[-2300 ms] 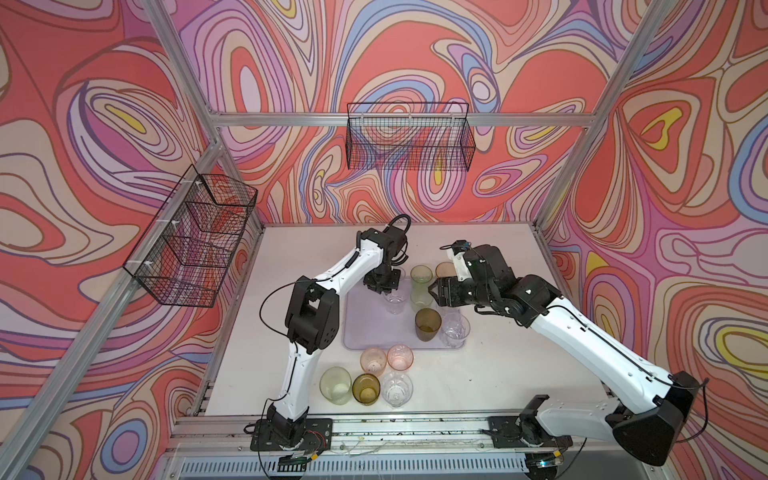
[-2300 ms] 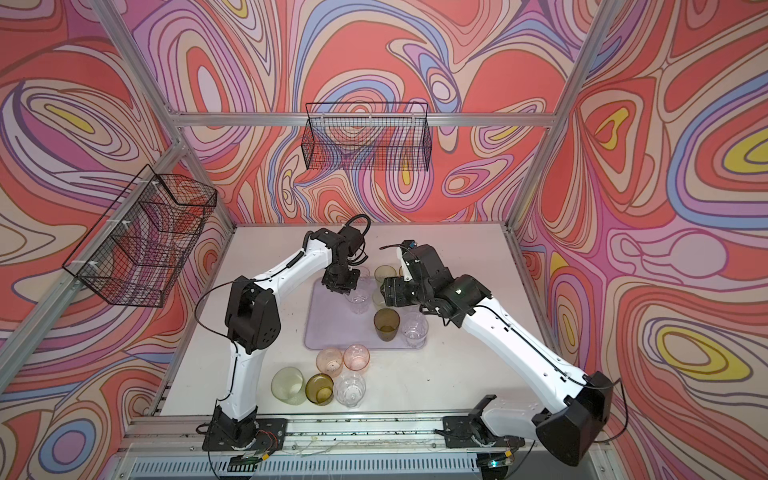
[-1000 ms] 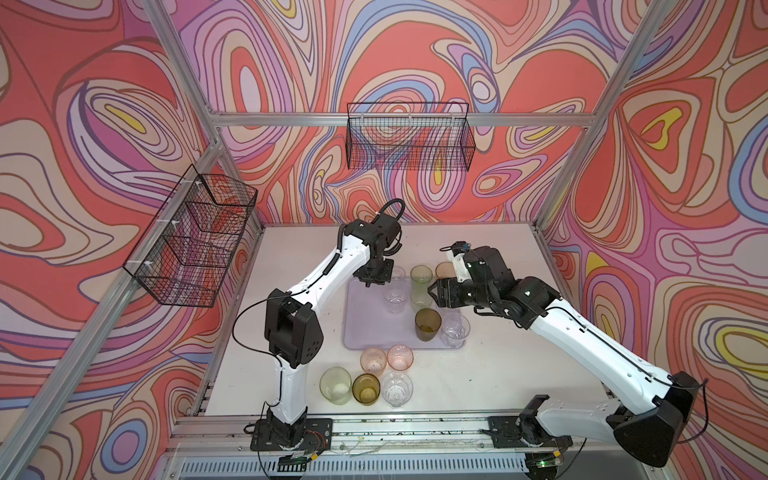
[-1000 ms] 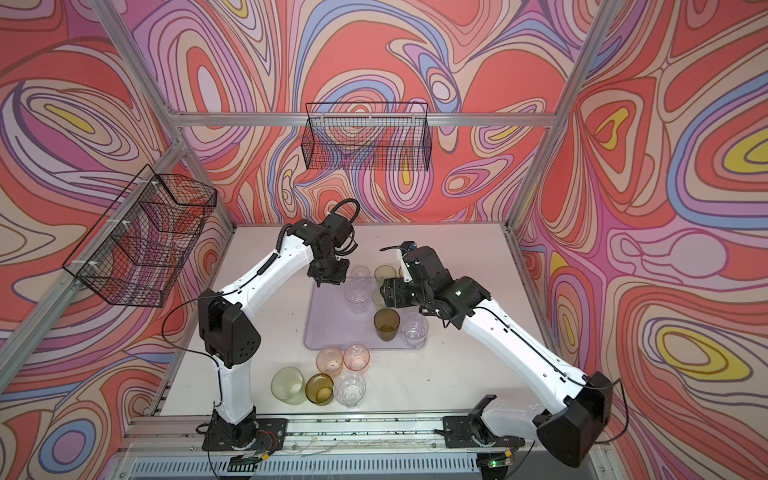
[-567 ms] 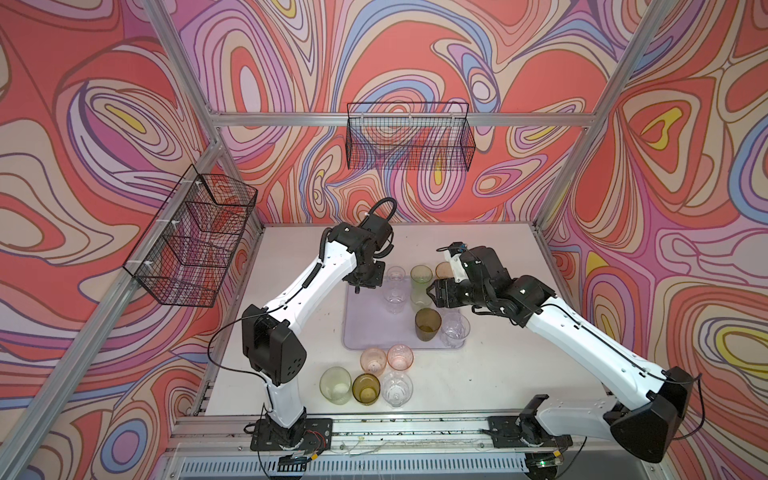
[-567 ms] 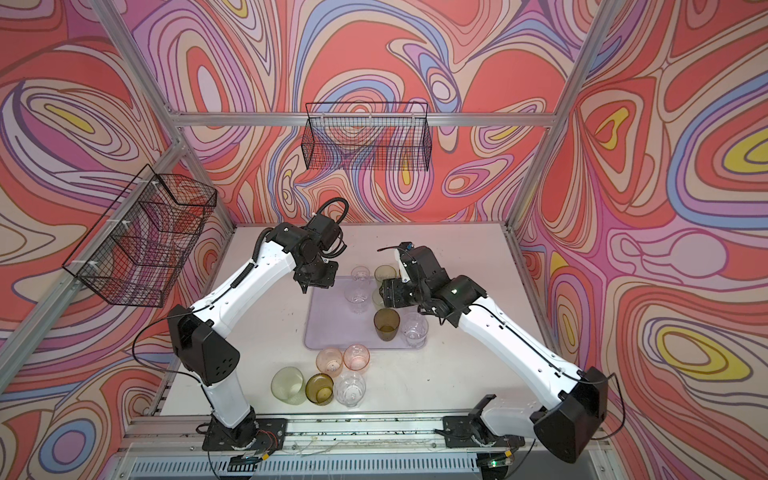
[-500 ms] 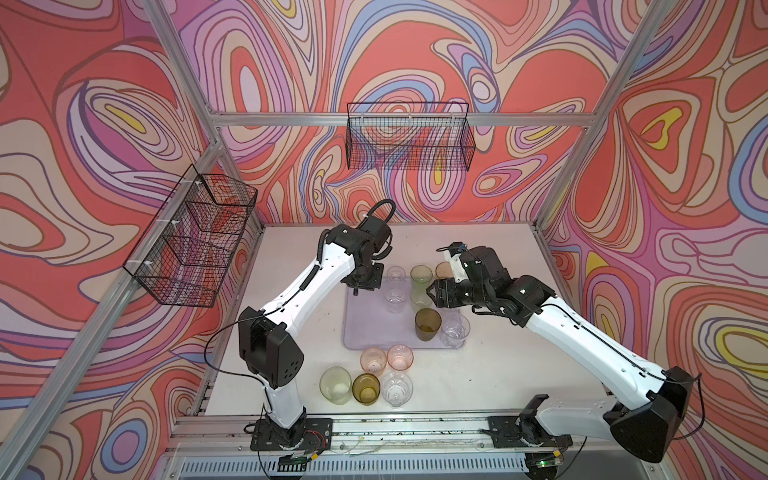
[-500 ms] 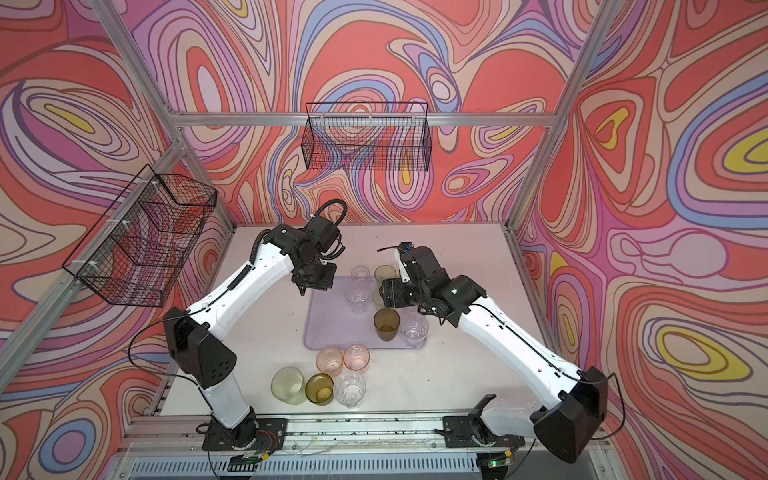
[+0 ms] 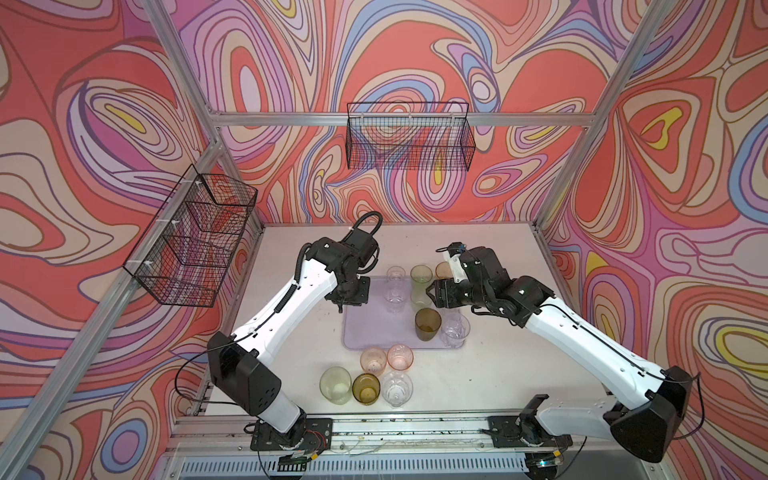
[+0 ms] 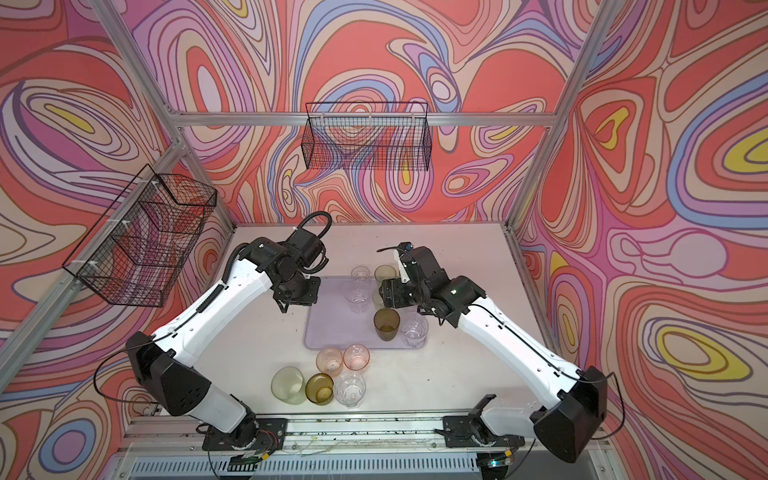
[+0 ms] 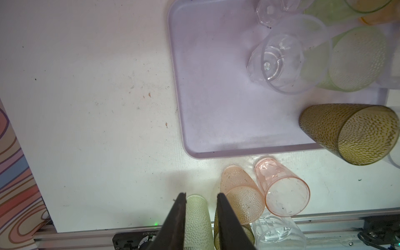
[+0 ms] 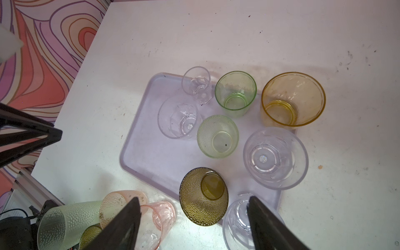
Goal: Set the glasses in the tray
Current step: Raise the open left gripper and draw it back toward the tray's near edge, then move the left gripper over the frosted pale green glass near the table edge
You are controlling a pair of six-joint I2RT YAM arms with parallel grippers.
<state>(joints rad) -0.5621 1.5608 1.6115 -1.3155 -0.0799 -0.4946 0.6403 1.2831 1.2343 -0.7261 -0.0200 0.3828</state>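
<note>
The lavender tray (image 9: 365,328) holds several glasses, among them a clear one (image 9: 395,297), a green one (image 9: 421,274) and a dark olive one (image 9: 428,326). Outside its near edge stand two pink glasses (image 9: 373,360), a pale green one (image 9: 336,384), an amber one (image 9: 365,388) and a clear one (image 9: 397,388). My left gripper (image 9: 347,301) hovers high over the tray's left edge. Its jaws stand narrowly apart with nothing between them (image 11: 201,195). My right gripper (image 9: 432,293) hangs wide open above the tray's right half, over the olive glass (image 12: 203,194), holding nothing.
Black wire baskets hang on the left wall (image 9: 191,241) and the back wall (image 9: 409,141). The white tabletop (image 9: 490,374) shows bare right of the tray and behind it. An aluminium rail (image 9: 374,428) runs along the near edge.
My left gripper has drawn back leftward from the clear glass in the tray, and that arm's elbow has swung out to the left. The right arm has barely moved.
</note>
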